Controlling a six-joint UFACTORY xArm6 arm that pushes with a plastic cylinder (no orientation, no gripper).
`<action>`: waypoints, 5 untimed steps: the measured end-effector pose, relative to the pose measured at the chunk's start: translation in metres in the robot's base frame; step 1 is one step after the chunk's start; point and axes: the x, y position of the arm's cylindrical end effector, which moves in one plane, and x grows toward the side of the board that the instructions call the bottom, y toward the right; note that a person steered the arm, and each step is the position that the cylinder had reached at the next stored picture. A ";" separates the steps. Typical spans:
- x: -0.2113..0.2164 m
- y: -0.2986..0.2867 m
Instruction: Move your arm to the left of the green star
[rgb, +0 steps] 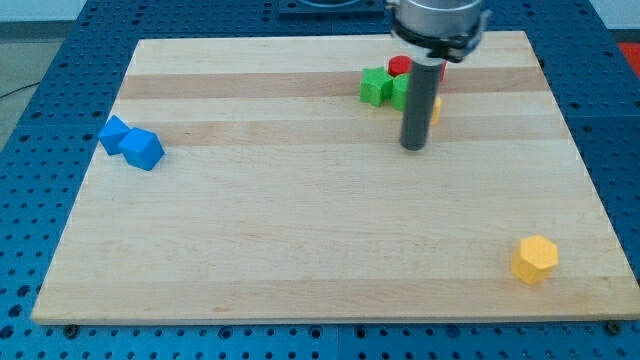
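A green star-like block (376, 86) lies near the view's top, right of centre, on the wooden board (300, 230). A second green block (400, 92) touches it on its right, partly hidden by the rod. A red block (400, 66) sits just above them. A yellow block (435, 110) peeks out behind the rod's right side. My tip (414, 146) rests on the board below and to the right of the green star, just below the green blocks.
Two blue blocks (131, 142) lie together at the view's left edge of the board. A yellow hexagonal block (535, 259) sits at the lower right. The board rests on a blue perforated table (40, 100).
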 end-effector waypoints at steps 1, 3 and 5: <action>-0.002 0.097; -0.064 0.129; 0.036 0.004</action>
